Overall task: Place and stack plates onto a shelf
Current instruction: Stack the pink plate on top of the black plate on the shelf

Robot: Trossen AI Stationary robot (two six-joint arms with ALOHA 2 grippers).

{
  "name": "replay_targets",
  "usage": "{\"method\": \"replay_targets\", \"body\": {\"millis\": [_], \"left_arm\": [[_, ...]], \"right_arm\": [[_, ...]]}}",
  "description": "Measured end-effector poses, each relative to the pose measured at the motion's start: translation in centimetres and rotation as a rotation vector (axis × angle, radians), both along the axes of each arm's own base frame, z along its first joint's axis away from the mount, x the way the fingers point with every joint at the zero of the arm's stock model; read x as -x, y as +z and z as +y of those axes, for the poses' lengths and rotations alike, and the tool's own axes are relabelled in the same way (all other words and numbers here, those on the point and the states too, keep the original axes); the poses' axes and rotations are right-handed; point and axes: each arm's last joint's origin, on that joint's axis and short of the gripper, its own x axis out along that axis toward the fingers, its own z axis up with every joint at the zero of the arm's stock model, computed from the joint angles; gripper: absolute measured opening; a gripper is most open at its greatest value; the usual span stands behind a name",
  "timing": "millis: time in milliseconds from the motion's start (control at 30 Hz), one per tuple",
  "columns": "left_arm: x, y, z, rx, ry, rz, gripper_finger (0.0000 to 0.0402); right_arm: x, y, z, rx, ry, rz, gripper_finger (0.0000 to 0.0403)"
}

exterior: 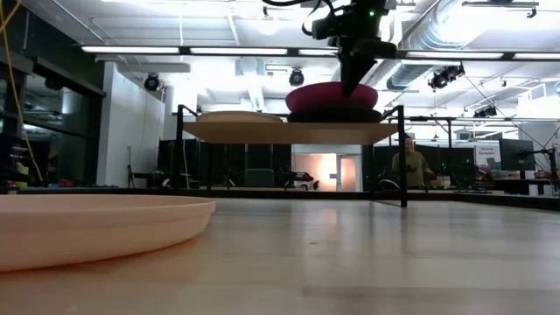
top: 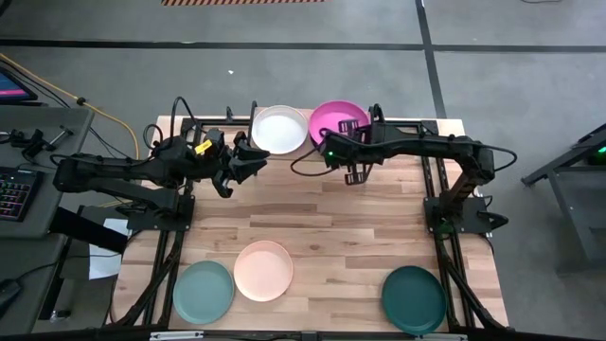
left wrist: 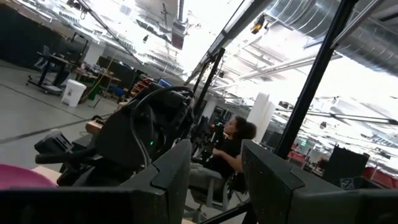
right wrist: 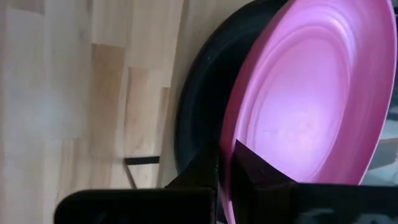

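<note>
- The magenta plate [right wrist: 311, 93] is pinched at its rim by the right gripper [top: 352, 142], whose fingers are clenched on it, above the right end of the shelf [exterior: 289, 131].
- The black plate [right wrist: 199, 106] is seen lying on the shelf directly beneath, and in the low view the magenta plate appears seated on it or very nearly so.
- Before release, the two rims should be lined up so that the upper plate nests flat.
- The fingers should be opened gently and lifted straight up, so the stack is not dragged toward the white plate [top: 279, 129] beside it.
- The left gripper [top: 248, 159] is held released, empty, just beside the shelf's left end.
- Peach, pale blue-green and dark teal plates remain on the tabletop [top: 331, 237].
</note>
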Motion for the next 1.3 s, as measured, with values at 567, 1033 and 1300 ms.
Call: {"method": "replay_targets", "body": {"millis": [567, 1033, 1300], "left_arm": [[0.0, 0.0, 0.0, 0.000, 0.000, 0.000, 0.0131], [0.0, 0.0, 0.0, 0.000, 0.000, 0.000, 0.0131], [0.0, 0.0, 0.0, 0.000, 0.001, 0.002, 0.0131]], "right_arm": [[0.0, -0.1, 0.1, -0.041, -0.021, -0.016, 0.0000], [0.1, 0.1, 0.2, -0.034, -0.019, -0.019, 0.0128], [1.7, 2.3, 0.5, -0.038, -0.037, -0.103, 0.0175]]}}
